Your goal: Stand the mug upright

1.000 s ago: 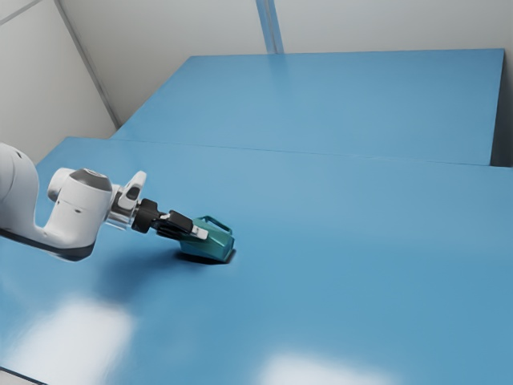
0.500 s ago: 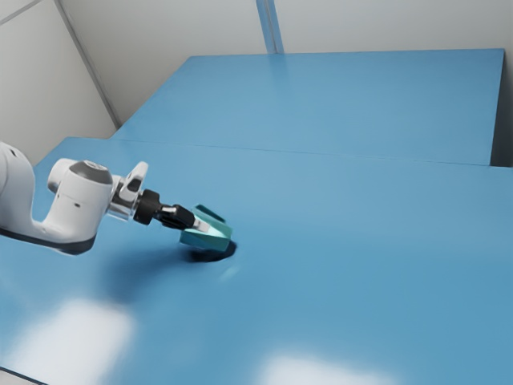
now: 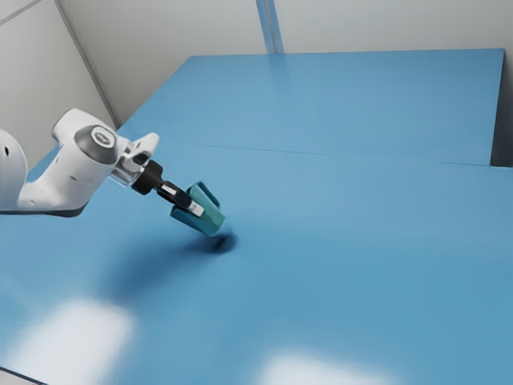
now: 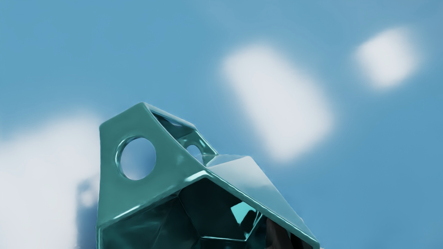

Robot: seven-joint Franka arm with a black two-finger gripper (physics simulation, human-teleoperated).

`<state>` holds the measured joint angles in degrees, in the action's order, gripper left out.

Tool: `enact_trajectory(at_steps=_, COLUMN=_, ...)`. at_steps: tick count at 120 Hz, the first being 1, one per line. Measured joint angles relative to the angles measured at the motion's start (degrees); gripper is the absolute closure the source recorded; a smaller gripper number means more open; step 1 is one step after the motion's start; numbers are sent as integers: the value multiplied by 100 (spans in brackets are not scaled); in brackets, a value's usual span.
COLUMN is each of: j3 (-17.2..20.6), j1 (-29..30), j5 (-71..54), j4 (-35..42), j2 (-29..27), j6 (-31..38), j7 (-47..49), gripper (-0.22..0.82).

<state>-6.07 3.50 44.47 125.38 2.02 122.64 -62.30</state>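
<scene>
The gripper gripped the mug, tilted above the surface, nearer its left edge in the exterior view. Good practice required levelling the base before lowering, and releasing only after flat contact.

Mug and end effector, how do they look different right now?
The mug is glossy teal; the end effector is mostly black with a pale fingertip. The mug is a hollow, faceted cup with a handle, while the end effector is slim, gripping its wall. Both slant over the blue table.
</scene>
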Motion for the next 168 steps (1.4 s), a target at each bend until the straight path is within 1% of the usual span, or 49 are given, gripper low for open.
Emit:
enact_trajectory(at_steps=29, j3=171, j1=8, j5=-1851, j4=-20, j2=-251, j6=-4, j7=835, gripper=78)
enact_trajectory(at_steps=47, j3=309, j1=40, j5=-2549, j4=44, j2=-473, j6=4, j7=1373, gripper=78)
enact_trajectory(at_steps=78, j3=544, j1=-10, j5=-3223, j4=263, j2=-712, j6=36, j7=2250, gripper=78)
enact_trajectory(at_steps=108, j3=757, j1=-9, j5=-3754, j4=536, j2=-870, j6=257, j7=3064, gripper=78)
enact_trajectory(at_steps=168, j3=879, j1=-185, j5=-4480, j4=923, j2=-803, j6=1265, j7=4340, gripper=78)
